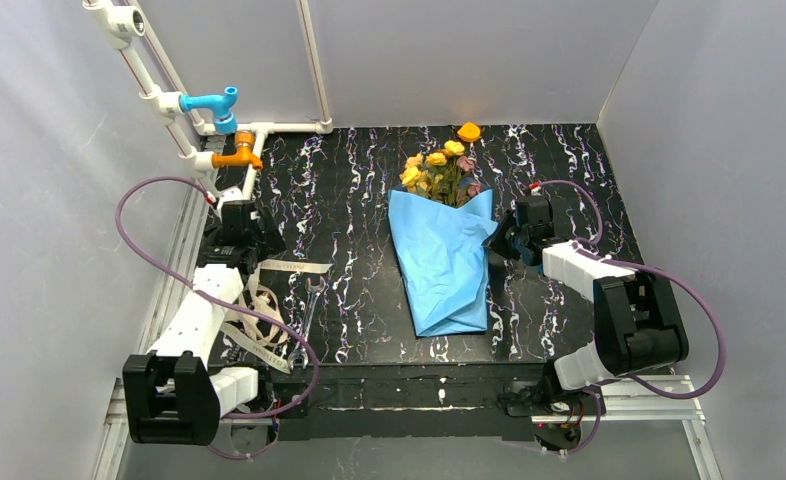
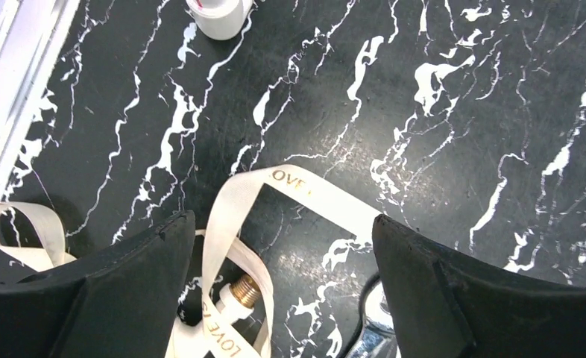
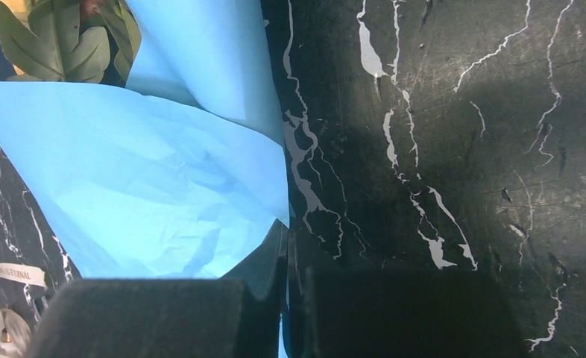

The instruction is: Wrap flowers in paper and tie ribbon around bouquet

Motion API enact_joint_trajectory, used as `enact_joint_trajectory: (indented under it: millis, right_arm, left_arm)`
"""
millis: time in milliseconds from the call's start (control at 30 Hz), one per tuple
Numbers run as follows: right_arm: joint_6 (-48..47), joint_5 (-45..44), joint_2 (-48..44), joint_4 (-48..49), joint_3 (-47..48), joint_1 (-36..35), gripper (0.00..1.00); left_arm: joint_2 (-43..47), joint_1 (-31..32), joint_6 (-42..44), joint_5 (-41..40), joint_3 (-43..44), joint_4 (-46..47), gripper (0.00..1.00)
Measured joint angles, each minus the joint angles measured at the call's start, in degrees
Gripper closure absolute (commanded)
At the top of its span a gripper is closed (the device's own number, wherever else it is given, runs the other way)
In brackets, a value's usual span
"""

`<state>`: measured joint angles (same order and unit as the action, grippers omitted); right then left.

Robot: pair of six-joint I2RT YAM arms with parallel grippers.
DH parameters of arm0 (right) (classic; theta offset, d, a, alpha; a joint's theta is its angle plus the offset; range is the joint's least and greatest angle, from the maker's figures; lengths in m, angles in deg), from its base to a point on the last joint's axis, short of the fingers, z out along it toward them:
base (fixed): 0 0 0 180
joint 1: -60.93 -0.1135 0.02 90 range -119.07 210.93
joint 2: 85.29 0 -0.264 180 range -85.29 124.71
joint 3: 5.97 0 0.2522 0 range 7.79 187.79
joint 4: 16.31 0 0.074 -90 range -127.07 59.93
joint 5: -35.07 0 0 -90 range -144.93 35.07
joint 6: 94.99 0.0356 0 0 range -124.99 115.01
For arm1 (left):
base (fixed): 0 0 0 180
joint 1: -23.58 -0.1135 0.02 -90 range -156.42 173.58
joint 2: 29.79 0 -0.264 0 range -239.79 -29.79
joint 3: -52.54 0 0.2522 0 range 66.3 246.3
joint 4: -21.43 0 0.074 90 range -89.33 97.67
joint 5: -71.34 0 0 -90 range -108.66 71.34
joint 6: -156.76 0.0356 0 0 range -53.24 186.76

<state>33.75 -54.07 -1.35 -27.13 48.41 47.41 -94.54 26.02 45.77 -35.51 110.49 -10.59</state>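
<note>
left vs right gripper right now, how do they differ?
Left gripper is open and holds nothing, with the ribbon lying below it; right gripper is shut on an edge of the paper. Left is far from the flowers; right is close beside them. Only the right sits low over the table.

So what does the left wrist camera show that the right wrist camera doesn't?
Only the left wrist view: the open left gripper and a white pipe end. Only the right wrist view: the right gripper shut on an edge of the blue paper, plus green leaves. Both: the black marbled table and some of the cream ribbon.
</note>
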Motion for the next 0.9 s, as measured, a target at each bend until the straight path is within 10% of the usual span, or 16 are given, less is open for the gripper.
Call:
enact_joint_trajectory:
  millis: [533,900]
  right_arm:
    - [-0.48,2.82,0.00,-0.04,0.09,0.02,0.99]
    - [-1.22,3.43,0.00,-0.07,0.09,0.02,0.99]
  left_arm:
    - [-11.56,-0.31,-14.14,-4.22,-4.90,-1.66,0.29]
    - [-1.57,-0.83,-19.54,-7.17,-6.62,-5.31,0.21]
